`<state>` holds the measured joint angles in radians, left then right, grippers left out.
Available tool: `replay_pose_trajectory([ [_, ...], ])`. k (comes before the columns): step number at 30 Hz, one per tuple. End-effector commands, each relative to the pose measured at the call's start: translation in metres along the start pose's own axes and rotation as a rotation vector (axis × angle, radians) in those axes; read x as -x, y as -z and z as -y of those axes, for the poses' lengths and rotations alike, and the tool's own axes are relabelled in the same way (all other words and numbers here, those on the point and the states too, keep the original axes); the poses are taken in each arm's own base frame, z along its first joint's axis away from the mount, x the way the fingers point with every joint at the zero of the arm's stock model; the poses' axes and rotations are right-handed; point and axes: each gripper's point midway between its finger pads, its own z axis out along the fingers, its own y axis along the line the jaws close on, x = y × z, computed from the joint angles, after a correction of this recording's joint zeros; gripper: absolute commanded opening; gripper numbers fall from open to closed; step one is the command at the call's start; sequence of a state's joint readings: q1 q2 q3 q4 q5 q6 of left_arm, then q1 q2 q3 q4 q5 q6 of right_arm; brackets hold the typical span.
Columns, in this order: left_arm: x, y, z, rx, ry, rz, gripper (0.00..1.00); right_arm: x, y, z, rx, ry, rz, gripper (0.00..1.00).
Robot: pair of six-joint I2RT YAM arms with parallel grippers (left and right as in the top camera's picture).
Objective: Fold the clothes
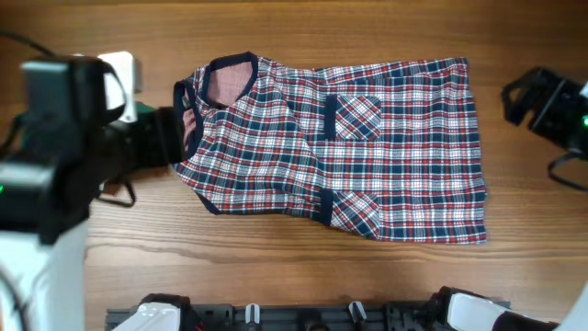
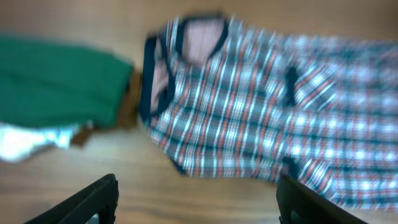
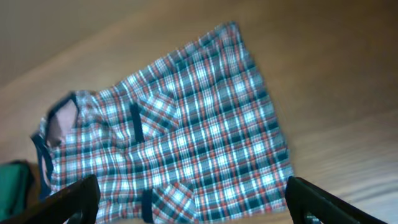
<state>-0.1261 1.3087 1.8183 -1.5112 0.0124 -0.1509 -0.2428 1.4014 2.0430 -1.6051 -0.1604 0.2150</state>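
Overhead camera: fixed above, looking straight down. The whole plaid shirt (image 1: 367, 156) and the surrounding table (image 1: 276, 262) are in frame.

Left wrist camera: closer, over the left side, angled down on the end with the collar (image 1: 234, 58). The picture is blurred.

Right wrist camera: higher, frame tilted, taking in nearly the whole shirt.

All three views share the collar and the chest pocket (image 1: 356, 117).

1. The left arm (image 1: 55, 138), at 9 o'clock overhead, is boxy black over white casing, with a small green light (image 1: 3, 189) and a thin black cable (image 1: 118, 195)
2. The right arm (image 1: 549, 101), at 3 o'clock, is black, with a green lamp (image 1: 583, 120) and a looping black lead (image 1: 562, 175)
3. White-shelled bases (image 1: 161, 314) show at 6 o'clock
4. The left fingers (image 2: 93, 202) and right fingers (image 3: 78, 199) are flat matte black wedges at 5 and 7 o'clock of their wrist views
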Motion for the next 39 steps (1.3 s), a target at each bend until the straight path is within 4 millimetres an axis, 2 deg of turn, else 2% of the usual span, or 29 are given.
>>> replay_pose_trajectory([
  [1,-0.046,-0.094,0.000,-0.003,0.051,-0.253,0.82,-0.036,-0.065,0.002,0.041,-0.068,-0.245,0.96],
  [3,-0.077,-0.136,0.007,-0.066,0.068,-0.351,0.82,-0.067,-0.100,0.003,0.079,-0.107,-0.371,0.98],
  [5,-0.112,-0.169,0.009,-0.094,0.114,-0.446,0.81,-0.103,-0.134,0.014,0.051,-0.183,-0.483,0.98],
  [8,-0.161,-0.199,0.016,-0.163,0.160,-0.588,0.81,-0.161,-0.171,0.031,0.003,-0.281,-0.627,0.99],
  [9,-0.171,-0.203,0.015,-0.163,0.167,-0.615,0.81,-0.172,-0.176,0.035,-0.009,-0.297,-0.652,0.99],
  [14,-0.206,-0.218,0.013,-0.159,0.213,-0.723,0.83,-0.238,-0.196,0.042,-0.008,-0.390,-0.798,1.00],
  [17,-0.212,-0.225,0.011,-0.149,0.232,-0.728,0.84,-0.265,-0.210,0.047,-0.012,-0.451,-0.821,0.99],
  [19,-0.211,-0.237,0.012,-0.145,0.267,-0.697,0.83,-0.280,-0.215,0.050,-0.018,-0.465,-0.835,0.99],
  [20,-0.212,-0.243,0.010,-0.137,0.266,-0.691,0.82,-0.285,-0.215,0.051,-0.022,-0.466,-0.844,0.99],
  [21,-0.214,-0.249,0.005,-0.100,0.286,-0.688,0.75,-0.285,-0.216,0.052,-0.021,-0.465,-0.841,0.99],
  [26,-0.214,-0.278,0.000,-0.061,0.337,-0.675,0.65,-0.279,-0.222,0.051,-0.007,-0.458,-0.807,0.99],
  [28,-0.224,-0.284,-0.002,-0.043,0.348,-0.716,0.49,-0.277,-0.224,0.051,-0.009,-0.468,-0.796,1.00],
  [29,-0.226,-0.285,-0.002,-0.040,0.350,-0.724,0.38,-0.275,-0.225,0.051,-0.006,-0.466,-0.787,0.99],
  [30,-0.226,-0.285,-0.002,-0.039,0.351,-0.725,0.21,-0.274,-0.227,0.052,-0.007,-0.465,-0.779,0.99],
  [31,-0.225,-0.284,-0.002,-0.036,0.361,-0.723,0.08,-0.272,-0.228,0.052,-0.005,-0.463,-0.769,0.99],
  [32,-0.225,-0.284,-0.002,-0.035,0.368,-0.722,0.04,-0.270,-0.230,0.052,-0.011,-0.471,-0.757,0.98],
  [34,-0.224,-0.282,-0.001,-0.039,0.369,-0.723,0.04,-0.262,-0.239,0.058,-0.046,-0.499,-0.703,0.95],
  [35,-0.224,-0.280,-0.001,-0.040,0.369,-0.722,0.04,-0.257,-0.243,0.061,-0.062,-0.503,-0.674,0.90],
  [36,-0.222,-0.278,-0.001,-0.042,0.369,-0.717,0.04,-0.251,-0.248,0.065,-0.083,-0.513,-0.638,0.76],
  [37,-0.220,-0.276,-0.001,-0.044,0.370,-0.710,0.04,-0.248,-0.250,0.066,-0.081,-0.508,-0.621,0.52],
  [38,-0.216,-0.273,0.000,-0.049,0.368,-0.697,0.04,-0.245,-0.253,0.066,-0.076,-0.503,-0.604,0.35],
  [39,-0.212,-0.269,0.001,-0.054,0.366,-0.683,0.04,-0.243,-0.254,0.066,-0.073,-0.501,-0.595,0.12],
])
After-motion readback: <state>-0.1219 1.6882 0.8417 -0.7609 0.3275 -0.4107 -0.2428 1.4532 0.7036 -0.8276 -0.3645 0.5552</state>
